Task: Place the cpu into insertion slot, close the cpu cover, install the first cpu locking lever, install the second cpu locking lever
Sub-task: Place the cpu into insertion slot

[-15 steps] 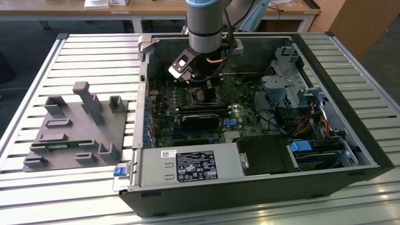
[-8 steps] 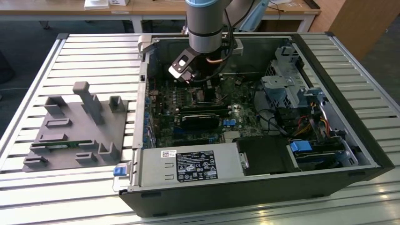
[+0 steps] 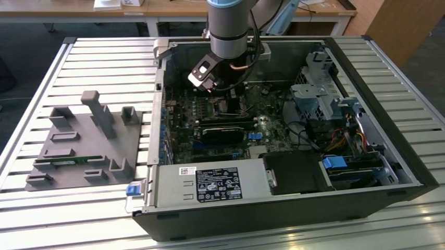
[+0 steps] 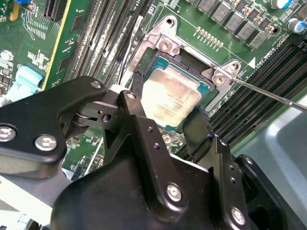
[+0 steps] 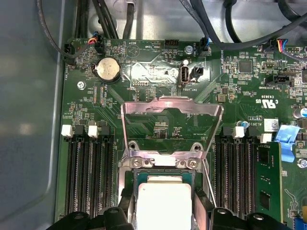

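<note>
cpu (image 4: 170, 98) in insertion slot (image 4: 178, 58); cpu cover (image 5: 171, 106) raised open.

Your slatted silver metal bench (image 3: 104, 57) catches light along the bottom edge of the exterior view. Across the top you have a wooden desk (image 3: 181, 9) on white legs, dark floor (image 3: 28, 41) at upper left, a wooden cabinet (image 3: 407, 26) at upper right.

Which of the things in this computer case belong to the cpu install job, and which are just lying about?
Job in hand:
cpu, at the insertion slot
cpu cover, raised open
locking lever, swung out
claw, at the cpu

Just lying about:
coin battery
memory slots
power supply
grey fixture block, on the table at the exterior view's left
</note>
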Tool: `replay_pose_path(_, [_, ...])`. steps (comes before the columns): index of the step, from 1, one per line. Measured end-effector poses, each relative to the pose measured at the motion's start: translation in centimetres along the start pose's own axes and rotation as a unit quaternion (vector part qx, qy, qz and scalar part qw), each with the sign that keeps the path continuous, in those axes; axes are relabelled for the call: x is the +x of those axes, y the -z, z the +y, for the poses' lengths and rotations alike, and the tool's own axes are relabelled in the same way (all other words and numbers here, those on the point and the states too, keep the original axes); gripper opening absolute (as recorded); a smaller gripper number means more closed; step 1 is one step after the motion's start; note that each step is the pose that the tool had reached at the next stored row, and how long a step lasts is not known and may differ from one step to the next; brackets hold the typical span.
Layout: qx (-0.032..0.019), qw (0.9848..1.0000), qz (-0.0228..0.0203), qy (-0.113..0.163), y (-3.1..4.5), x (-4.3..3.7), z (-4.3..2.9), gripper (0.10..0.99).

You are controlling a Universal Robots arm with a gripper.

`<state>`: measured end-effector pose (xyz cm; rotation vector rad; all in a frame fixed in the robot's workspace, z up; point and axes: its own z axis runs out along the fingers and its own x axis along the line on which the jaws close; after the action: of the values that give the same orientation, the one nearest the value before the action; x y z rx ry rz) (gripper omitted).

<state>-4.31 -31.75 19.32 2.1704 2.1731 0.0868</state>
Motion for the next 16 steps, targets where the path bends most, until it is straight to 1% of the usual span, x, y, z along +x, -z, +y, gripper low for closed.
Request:
replay_pose_path(7, [0.0002,1.0,-0.0002,0.0,0.04,0.03,0.07,0.608])
replay_pose_path(13, [0.0001,1.0,-0.0001,0.0,0.75,0.02,0.13,0.608])
replay_pose_path(15, [0.0002,1.0,0.0,0.0,0.84,-0.02,0.15,0.608])
replay_pose_path(16, [0.0004,1.0,0.0001,0.0,0.86,-0.06,0.15,0.592])
